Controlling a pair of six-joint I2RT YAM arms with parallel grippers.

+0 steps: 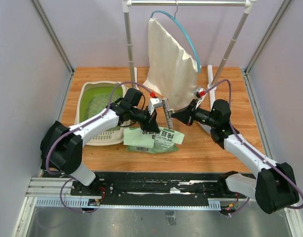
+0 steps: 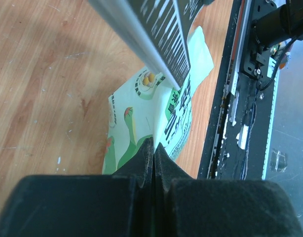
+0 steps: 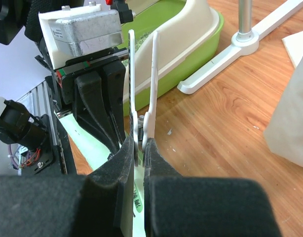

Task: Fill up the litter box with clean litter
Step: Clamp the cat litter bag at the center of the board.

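Note:
The beige litter box (image 1: 88,92) with a lime-green inside stands at the left; pale clean litter (image 1: 98,103) lies in it. Its beige wall (image 3: 196,34) also shows in the right wrist view. A flat green printed bag (image 1: 154,140) lies at the table's middle front. My left gripper (image 1: 153,127) is shut on that bag's raised edge (image 2: 136,113), the fingertips (image 2: 147,148) pinched together on the fold. My right gripper (image 1: 174,114) is shut on the hinge end of a long white bag clip (image 3: 154,74), held over the bag right beside the left gripper. The clip's ridged bar (image 2: 156,34) crosses the left wrist view.
A cream cloth bag (image 1: 171,64) hangs on a blue hanger from a white rack just behind both grippers; the rack's foot (image 3: 250,39) lies on the wood to the right of the box. A black rail (image 1: 151,185) runs along the front edge.

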